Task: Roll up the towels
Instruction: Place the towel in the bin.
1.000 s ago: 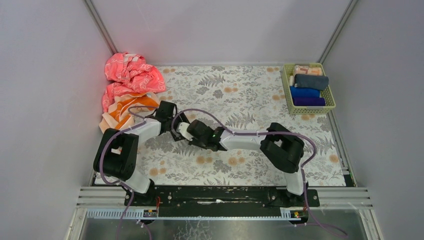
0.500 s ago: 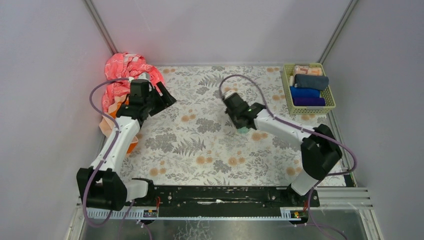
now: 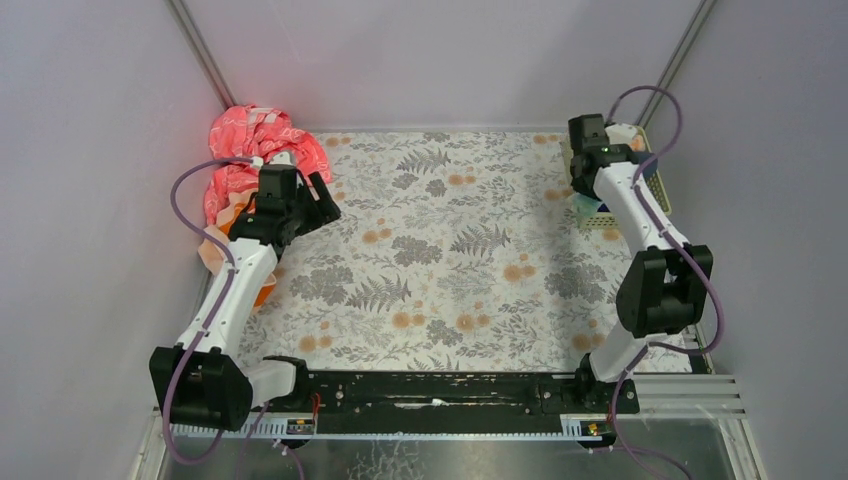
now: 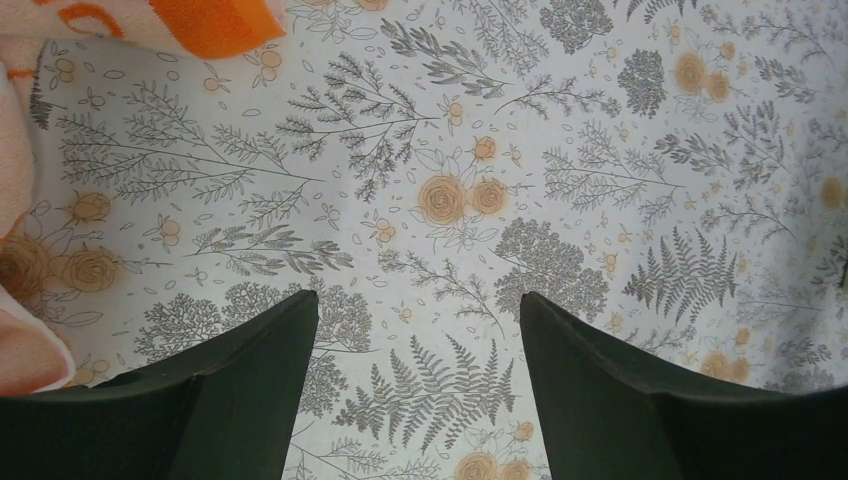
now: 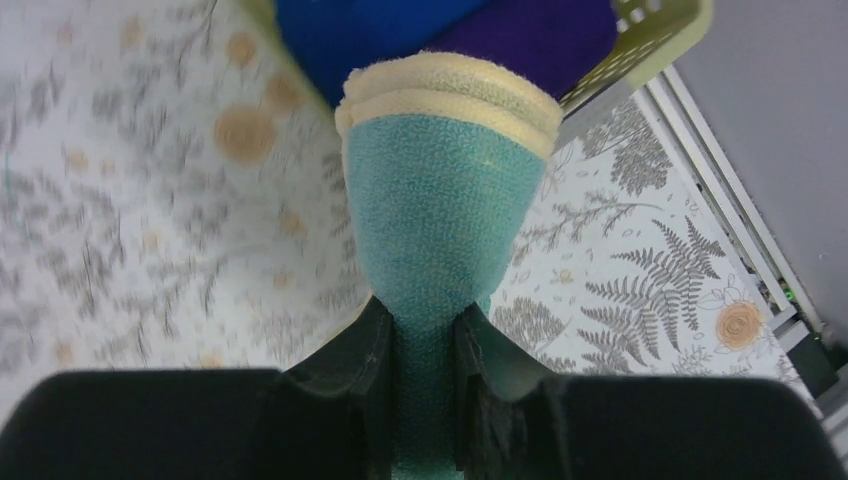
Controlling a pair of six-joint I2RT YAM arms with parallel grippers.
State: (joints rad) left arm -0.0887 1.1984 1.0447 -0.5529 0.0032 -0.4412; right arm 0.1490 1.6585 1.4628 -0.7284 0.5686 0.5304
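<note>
Right gripper (image 5: 422, 318) clamps a rolled teal towel (image 5: 445, 190) (cream hem forward); basket (image 5: 650, 40) sits just ahead. Left gripper (image 4: 415, 310) stands wide over the mat (image 4: 560, 150), orange towel (image 4: 200, 15) ahead-left.

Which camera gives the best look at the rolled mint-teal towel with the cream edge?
The right wrist view: the rolled mint-teal cloth towel fills the centre, pinched between the right fingers, near the yellow-green plastic basket. The top external view shows only a teal sliver beside the basket. The left wrist view shows none of it.
</note>
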